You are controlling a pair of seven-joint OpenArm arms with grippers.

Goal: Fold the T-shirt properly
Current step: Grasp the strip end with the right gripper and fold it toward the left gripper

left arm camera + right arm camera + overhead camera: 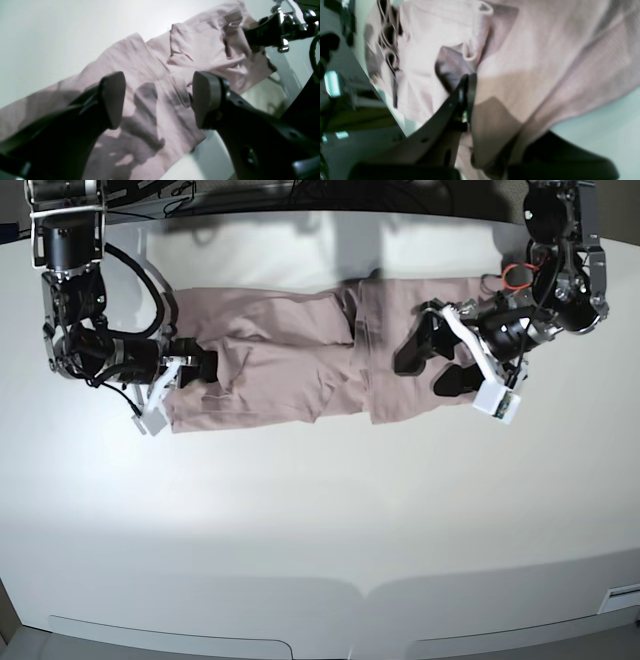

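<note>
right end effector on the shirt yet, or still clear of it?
Touching. In the right wrist view the right end effector has its fingers together with a fold of the T-shirt pinched between them; no gap shows at the tips.

Bright overhead light, blurred wrist views.

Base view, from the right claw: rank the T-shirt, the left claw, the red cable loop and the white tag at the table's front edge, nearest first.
1. T-shirt, pinched in the right claw, view's left.
2. Left claw, open over the shirt's other end.
3. Red cable loop, upper right.
4. White tag, bottom right.
</note>
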